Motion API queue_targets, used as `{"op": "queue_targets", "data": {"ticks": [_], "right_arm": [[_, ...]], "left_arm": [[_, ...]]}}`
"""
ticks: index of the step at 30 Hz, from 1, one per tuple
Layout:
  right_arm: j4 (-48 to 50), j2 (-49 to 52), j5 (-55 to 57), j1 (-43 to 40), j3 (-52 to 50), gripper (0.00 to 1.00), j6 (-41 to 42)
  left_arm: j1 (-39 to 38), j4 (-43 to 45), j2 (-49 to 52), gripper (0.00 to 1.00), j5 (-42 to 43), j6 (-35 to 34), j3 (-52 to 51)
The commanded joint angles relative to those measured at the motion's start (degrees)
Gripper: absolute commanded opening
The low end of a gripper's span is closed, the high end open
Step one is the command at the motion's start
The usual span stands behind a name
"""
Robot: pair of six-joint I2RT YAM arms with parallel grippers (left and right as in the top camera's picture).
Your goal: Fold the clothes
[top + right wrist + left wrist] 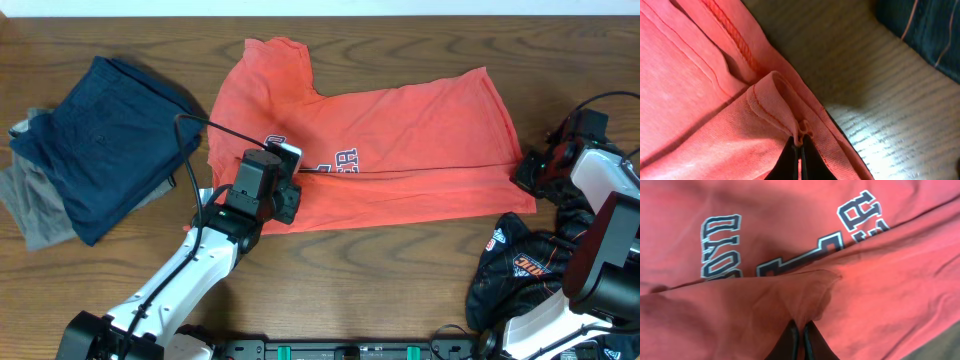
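An orange T-shirt (400, 140) with dark lettering lies spread on the wooden table, its bottom part folded up over the print. My left gripper (288, 190) is shut on a pinch of the shirt's folded edge near the lettering; the left wrist view shows the cloth (805, 300) drawn up between my fingers (801, 330). My right gripper (527, 172) is shut on the shirt's hem at its right edge; the right wrist view shows the stitched hem (775, 100) bunched between my fingers (799, 147).
A stack of folded clothes, navy (100, 140) over grey (35, 215), sits at the left. A dark garment with an orange logo (520, 265) lies at the right front, next to my right arm. Bare wood (400, 270) lies in front of the shirt.
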Motion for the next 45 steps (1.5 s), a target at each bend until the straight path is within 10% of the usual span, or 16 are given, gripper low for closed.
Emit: {"op": "queue_targets", "data": {"ticks": [1,14,20,45], "right_arm": [[1.25,0.17,-2.10,0.79,0.50,0.01,1.18],[11.96,-0.02,-12.55,0.79,3.69,0.02,6.49],[11.93,-0.02,-12.17,0.79,3.69,0.30,6.69],[-2.21,0.00,8.04,0.83,-4.31,0.40,1.27]], "left_arm": [[0.24,0.15,-0.22,0.06,-5.03,-0.04,0.98],[0.24,8.35,0.17,0.07,-9.11,-0.04,0.98],[0.20,8.00,2.75,0.28,-8.61,-0.11,0.98],[3.82,-4.70,9.14,0.34,-8.59,-4.33,-0.11]]}}
